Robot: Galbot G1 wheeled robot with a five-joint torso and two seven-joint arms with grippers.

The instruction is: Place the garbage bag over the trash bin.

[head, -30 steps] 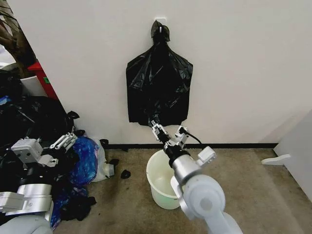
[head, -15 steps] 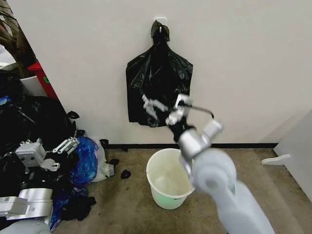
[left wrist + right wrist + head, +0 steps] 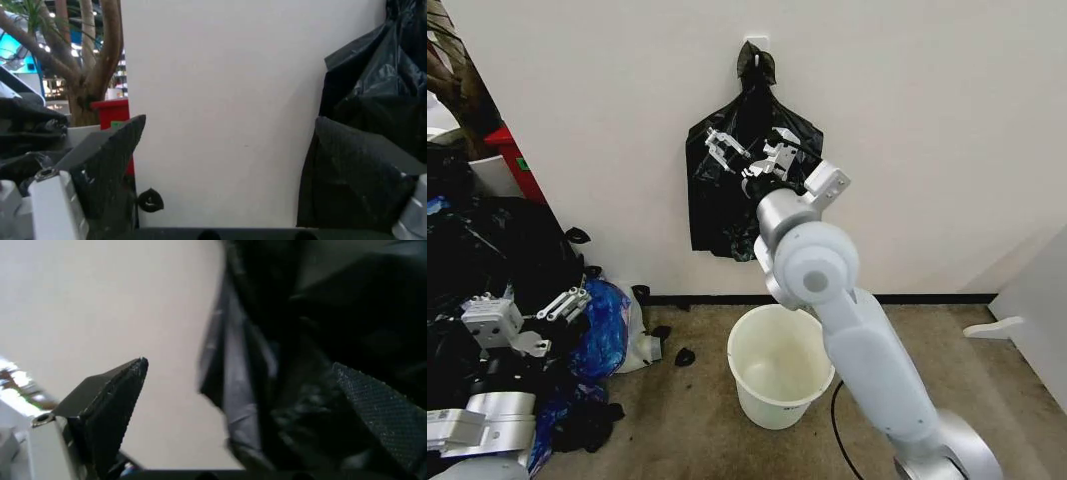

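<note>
Right pincer (image 3: 749, 152) gapes empty before the hanging garbage bag (image 3: 727, 205), above the trash bin (image 3: 777, 380).

I see a brownish carpeted floor (image 3: 677, 430) running to the wall's dark baseboard. The trash bin (image 3: 777, 375) stands upright on it near the wall. To its left lies a heap of black bags (image 3: 497, 250), with a blue bag (image 3: 605, 325) beside.
</note>
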